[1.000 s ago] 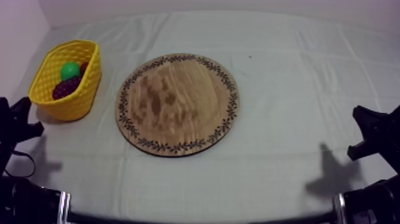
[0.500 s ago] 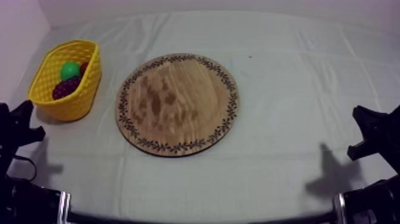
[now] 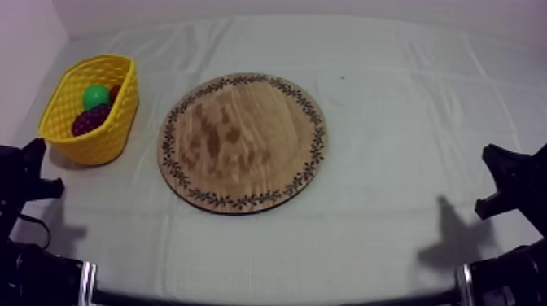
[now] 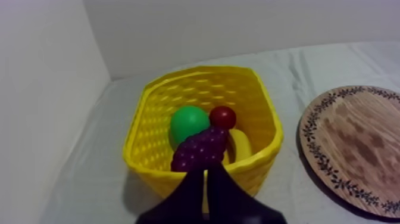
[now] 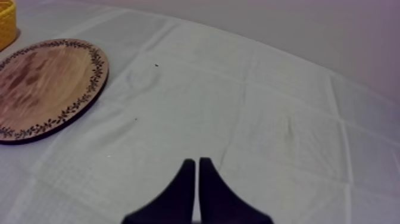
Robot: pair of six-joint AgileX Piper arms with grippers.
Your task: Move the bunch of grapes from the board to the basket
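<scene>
Bunch of grapes (image 4: 199, 152) sits inside the yellow basket (image 4: 262, 113), nestled against a green fruit (image 4: 187, 122), a small red fruit (image 4: 222, 117) and a banana (image 4: 239, 145); the wooden board (image 3: 244, 142) lies beside the basket. Left gripper (image 4: 206, 171) hangs just before the basket, fingers pressed together on nothing; right gripper (image 5: 197, 162), likewise closed and empty, over the cloth near the board.

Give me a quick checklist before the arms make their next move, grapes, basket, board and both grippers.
1. The bunch of grapes lies inside the yellow basket: ok.
2. The yellow basket stands upright on the cloth: ok.
3. The wooden board lies flat, apart from the basket: ok.
4. The left gripper is shut on nothing, by the basket: ok.
5. The right gripper is shut on nothing, above the cloth: ok.
</scene>
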